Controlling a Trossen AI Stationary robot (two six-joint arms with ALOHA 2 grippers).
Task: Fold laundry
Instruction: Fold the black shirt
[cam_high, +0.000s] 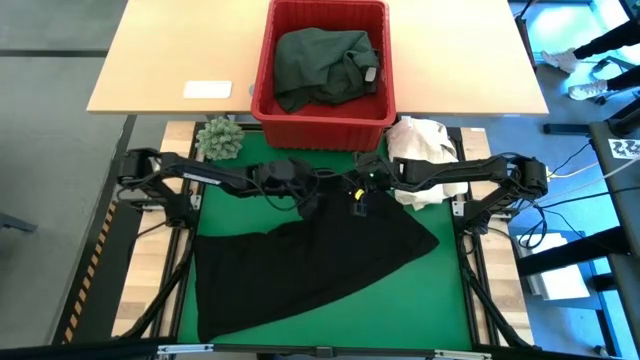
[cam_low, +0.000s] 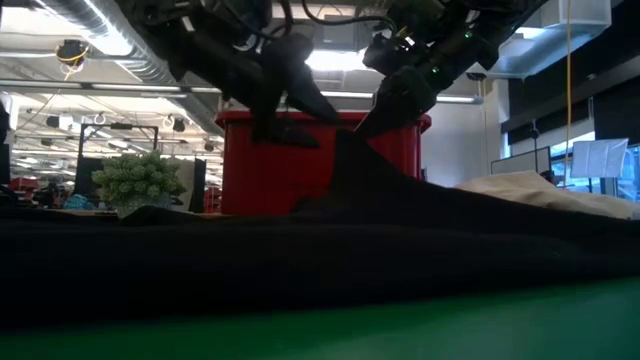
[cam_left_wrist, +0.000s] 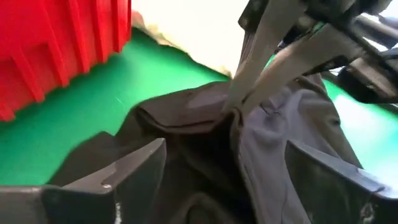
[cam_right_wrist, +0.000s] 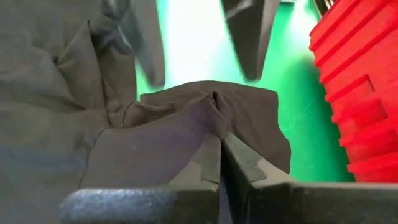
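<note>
A black garment lies spread on the green mat, and its far edge is pulled up into a peak. My right gripper is shut on that peak, near the middle of the far edge. My left gripper is open just to the left of it. Its fingers stand apart above the cloth, facing the right gripper's fingers. A dark green garment lies bunched in the red basket. My right gripper pinches a small fold of the black garment's far edge between its two fingers, slanting down from the table's right side. The fold is raised into a peak. The rest of the garment slopes down from it onto the mat.
The red basket stands just beyond the far edge of the mat. A cream-white cloth heap lies at the mat's far right corner, under the right arm. A small green spiky plant sits at the far left corner. Bare green mat shows near right.
</note>
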